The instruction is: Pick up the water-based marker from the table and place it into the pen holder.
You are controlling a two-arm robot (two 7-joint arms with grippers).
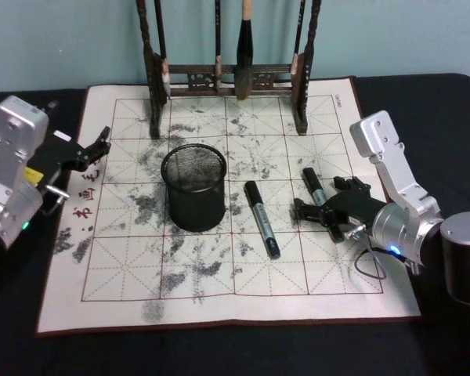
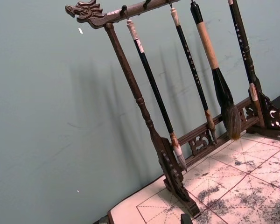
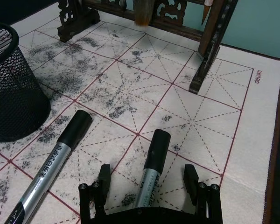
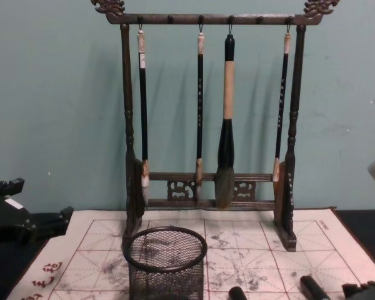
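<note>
Right gripper [image 1: 321, 197]: low over the right part of the mat, fingers spread wide and holding nothing; they stand either side of the black-capped silver marker [image 3: 156, 149], apart from its barrel.
Black-capped silver marker: flat on the mat, cap towards the rack.
Second black-capped marker [image 1: 262, 219]: flat on the mat, between the first marker and the holder.
Round black wire-mesh pen holder [image 1: 193, 188]: upright, left of both markers.
Ink-stained gridded calligraphy mat [image 1: 219, 290]: on the black table [image 1: 219, 352].
Dark wooden brush rack [image 1: 227, 78]: at the mat's far edge.
Left gripper [image 1: 102, 141]: at the mat's left edge.
</note>
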